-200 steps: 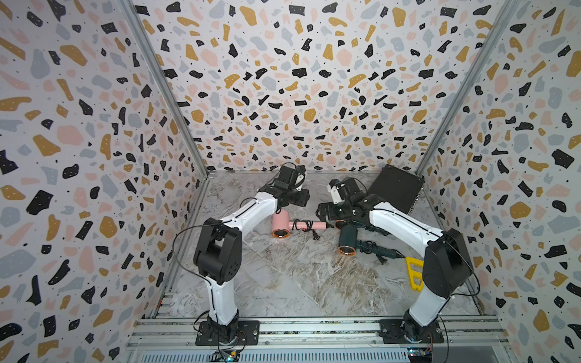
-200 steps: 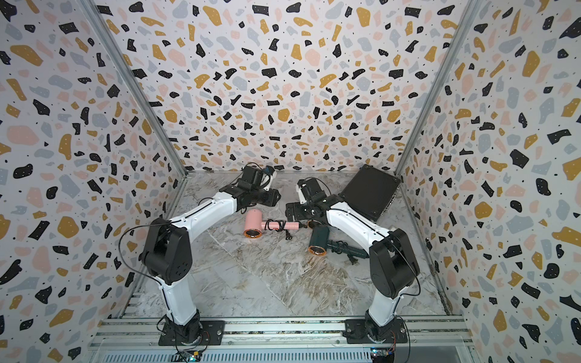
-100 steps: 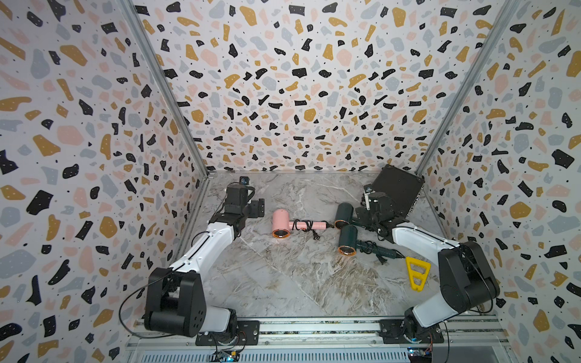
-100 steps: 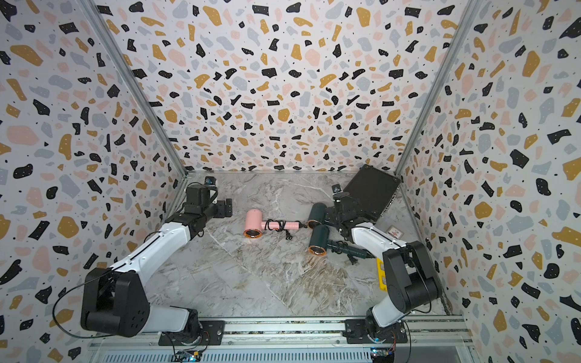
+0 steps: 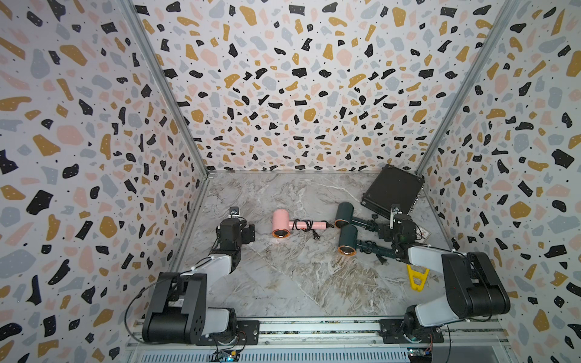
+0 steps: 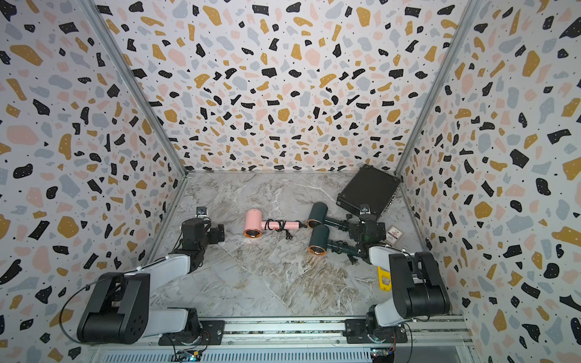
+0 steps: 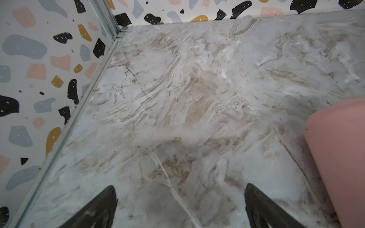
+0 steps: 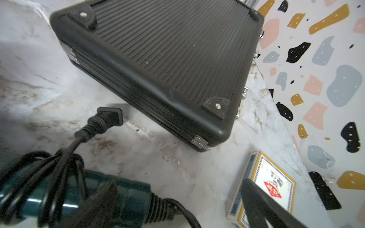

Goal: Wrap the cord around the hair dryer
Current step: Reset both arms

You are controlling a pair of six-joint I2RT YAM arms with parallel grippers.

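Observation:
A pink hair dryer (image 5: 280,221) lies mid-table in both top views, its black cord (image 5: 306,225) looped around the handle and the plug resting beside it. Two dark green hair dryers (image 5: 344,213) (image 5: 348,240) lie to its right, cords coiled on their handles. My left gripper (image 5: 248,232) is open, left of the pink dryer (image 7: 335,158) and apart from it; the left gripper (image 7: 180,197) holds nothing. My right gripper (image 5: 383,232) is open at the handle end of the farther green dryer (image 8: 122,197), whose cord (image 8: 59,167) and plug (image 8: 107,116) show. The right gripper (image 8: 177,197) grips nothing.
A black ribbed case (image 5: 393,190) sits in the back right corner, close behind the right gripper. A box of playing cards (image 8: 270,181) lies by the right wall. A yellow tool (image 5: 416,278) lies under the right arm. Patterned walls enclose three sides.
Both arms have pulled back from the middle of the table to their own sides and folded low. The left gripper has moved to the left of the pink dryer.

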